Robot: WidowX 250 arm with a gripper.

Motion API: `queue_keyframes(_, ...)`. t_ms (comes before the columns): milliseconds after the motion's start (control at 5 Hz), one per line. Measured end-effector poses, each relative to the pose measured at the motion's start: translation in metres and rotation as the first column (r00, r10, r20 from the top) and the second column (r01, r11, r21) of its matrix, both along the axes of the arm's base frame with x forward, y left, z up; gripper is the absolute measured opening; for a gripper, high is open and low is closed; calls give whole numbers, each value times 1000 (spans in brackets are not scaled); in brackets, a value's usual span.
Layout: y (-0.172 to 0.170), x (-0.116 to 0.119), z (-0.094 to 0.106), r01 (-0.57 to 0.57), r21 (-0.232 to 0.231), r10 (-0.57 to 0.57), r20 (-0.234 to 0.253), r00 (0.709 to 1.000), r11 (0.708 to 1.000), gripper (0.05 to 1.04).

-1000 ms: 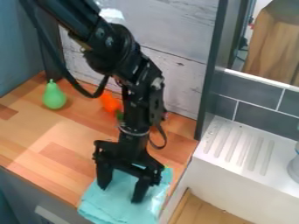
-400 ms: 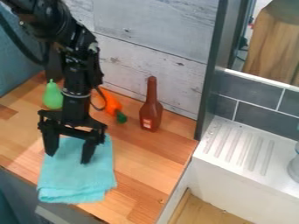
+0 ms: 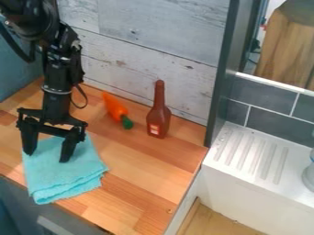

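Gripper [image 3: 47, 157], fingers apart on the cloth [image 3: 67, 176]. Cloth has shifted along the counter's [image 3: 138, 170] front edge, away from its right edge; repositioning appears well advanced.

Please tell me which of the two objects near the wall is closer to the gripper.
The orange toy vegetable with the green end; it lies between the gripper and the brown bottle, which is farther away.

Wooden counter [image 3: 144, 167]; on it turquoise cloth [image 3: 63, 176], orange toy vegetable [image 3: 114, 107], brown bottle [image 3: 159, 118].
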State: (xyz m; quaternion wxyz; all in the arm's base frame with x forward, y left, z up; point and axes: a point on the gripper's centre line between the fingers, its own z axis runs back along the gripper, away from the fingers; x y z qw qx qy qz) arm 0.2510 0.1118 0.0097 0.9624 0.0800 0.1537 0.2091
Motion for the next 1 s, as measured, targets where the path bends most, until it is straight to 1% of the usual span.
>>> queue_keyframes(200,4,-7,0,37,-2,-37,-17,999,999,1002)
queue_keyframes(400,12,-9,16,60,30,-59,-6,998,998,1000)
queue_keyframes(600,11,1,55,100,148,-113,79,991,984,1000)
queue_keyframes(800,-10,8,88,176,184,-207,168,964,967,1000)
queue_keyframes(1000,-23,7,101,237,103,-254,219,942,966,1000)
